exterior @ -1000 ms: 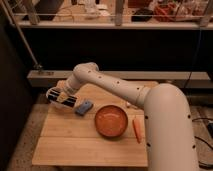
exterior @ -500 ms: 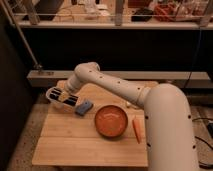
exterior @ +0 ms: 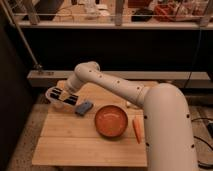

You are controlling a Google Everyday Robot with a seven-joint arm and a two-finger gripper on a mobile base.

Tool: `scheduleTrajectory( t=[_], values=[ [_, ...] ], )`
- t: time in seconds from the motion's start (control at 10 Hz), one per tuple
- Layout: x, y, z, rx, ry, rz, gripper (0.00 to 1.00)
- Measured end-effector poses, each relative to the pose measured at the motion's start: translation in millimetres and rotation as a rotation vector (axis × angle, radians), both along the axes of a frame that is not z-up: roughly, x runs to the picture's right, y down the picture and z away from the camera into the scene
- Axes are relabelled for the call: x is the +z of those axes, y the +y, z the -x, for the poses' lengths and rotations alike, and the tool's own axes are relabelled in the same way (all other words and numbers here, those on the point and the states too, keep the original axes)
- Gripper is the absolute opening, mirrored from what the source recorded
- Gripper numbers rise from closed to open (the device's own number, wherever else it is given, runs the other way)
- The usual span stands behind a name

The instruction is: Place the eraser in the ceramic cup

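A blue-grey eraser (exterior: 84, 107) lies flat on the wooden table (exterior: 75, 145), left of the middle. My gripper (exterior: 62, 97) hangs low over the table's left edge, just left of the eraser and apart from it, with a pale-rimmed container in it. The arm reaches to it from the right across the back of the table. I cannot make out the ceramic cup with certainty. A small pale thing (exterior: 129, 104) peeks out at the arm's lower edge behind the bowl, mostly hidden.
A wide orange-red bowl (exterior: 111, 121) stands in the middle of the table, right of the eraser. An orange carrot (exterior: 137, 128) lies at its right. My arm's big white body (exterior: 165, 130) covers the table's right side. A dark shelf and wall rise behind the table.
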State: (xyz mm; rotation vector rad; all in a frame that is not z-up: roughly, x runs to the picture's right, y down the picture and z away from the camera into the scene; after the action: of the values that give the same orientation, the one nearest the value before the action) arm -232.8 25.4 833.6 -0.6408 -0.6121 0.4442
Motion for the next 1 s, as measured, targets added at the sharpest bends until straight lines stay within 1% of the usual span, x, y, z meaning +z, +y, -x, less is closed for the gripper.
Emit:
scheduleTrajectory(
  t=[1.0],
  values=[
    [8.4,-5.1,-0.8,0.009,0.025,-0.003,0.03]
  ],
)
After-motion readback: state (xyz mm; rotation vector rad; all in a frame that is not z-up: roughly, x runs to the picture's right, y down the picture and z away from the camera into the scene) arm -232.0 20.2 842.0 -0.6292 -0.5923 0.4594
